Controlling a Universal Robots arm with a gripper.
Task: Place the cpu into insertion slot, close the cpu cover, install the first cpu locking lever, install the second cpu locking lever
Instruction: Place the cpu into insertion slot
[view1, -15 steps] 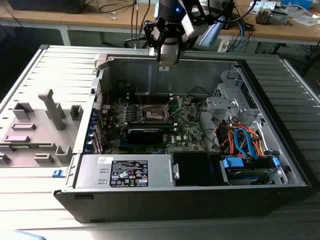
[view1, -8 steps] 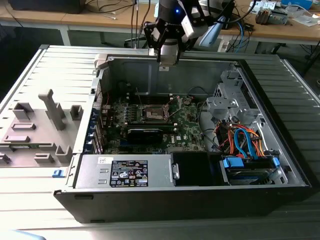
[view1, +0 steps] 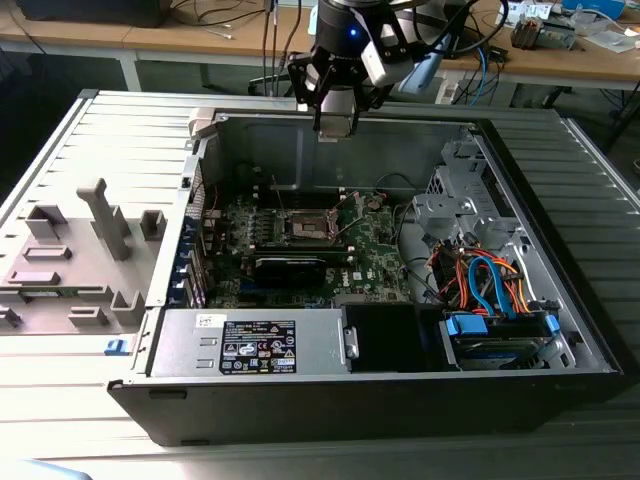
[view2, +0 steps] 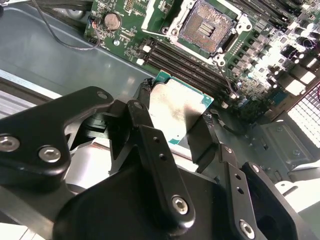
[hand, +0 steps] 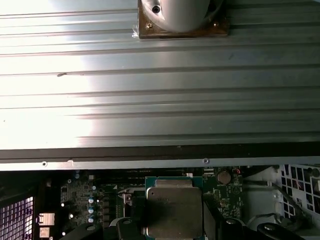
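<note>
My gripper (view1: 336, 122) hangs over the back wall of the open computer case, shut on the cpu (view2: 176, 107). The cpu is a flat square chip with a silver-grey top and green rim, and it also shows between the black fingers in the first wrist view (hand: 174, 210). The fingers (view2: 202, 140) press on two opposite edges of the chip. The insertion slot (view1: 309, 229) lies lower down on the green board, towards the case's middle. Its dark pin field (view2: 206, 26) lies bare inside a silver rim. I cannot tell the cpu cover apart from that rim.
Memory slots (view2: 192, 64) run between chip and slot. A long black block (view1: 290, 266) sits just in front of the slot. A labelled power supply (view1: 250, 345) lines the front; orange and blue cables (view1: 490, 285) and a drive cage (view1: 455, 205) fill the exterior view's right. A grey fixture (view1: 80, 250) stands outside, left.
</note>
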